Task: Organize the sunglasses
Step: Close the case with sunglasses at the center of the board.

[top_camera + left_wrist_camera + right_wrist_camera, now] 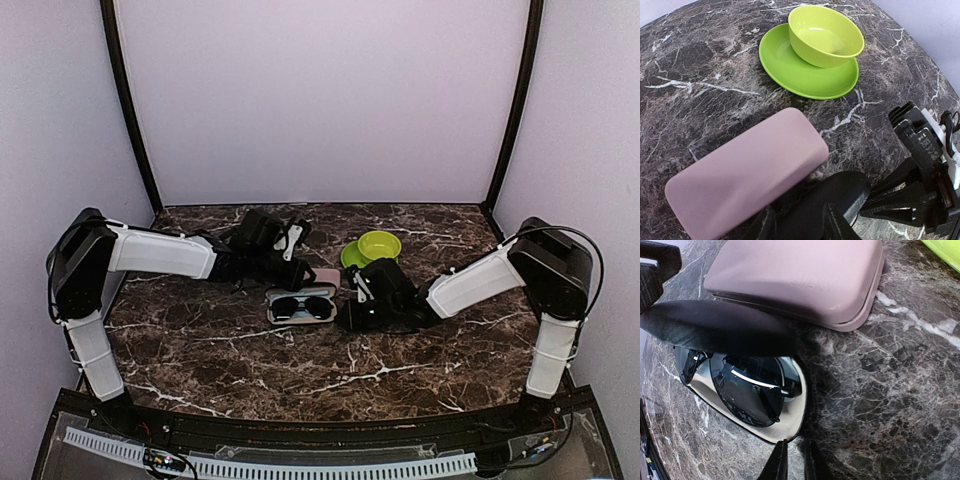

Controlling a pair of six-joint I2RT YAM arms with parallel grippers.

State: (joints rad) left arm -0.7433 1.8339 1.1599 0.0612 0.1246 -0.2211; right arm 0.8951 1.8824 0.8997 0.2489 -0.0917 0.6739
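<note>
1. The right gripper [794, 457] has its fingers pressed nearly together, pinching the end rim of the open black case [795, 412].
2. The left gripper [800, 227] has its fingers either side of the case's raised lid [837, 192]; whether they grip it cannot be told.
3. The sunglasses [747, 395], black-framed, lie in the cream lining just beyond the right fingertips.
4. The pink case [800, 275], just behind, bears faint embossed lettering that is unreadable.
5. Open marble table [300, 370] lies nearward; the green bowl [825, 35] stands on its plate [790, 75] beyond.
</note>
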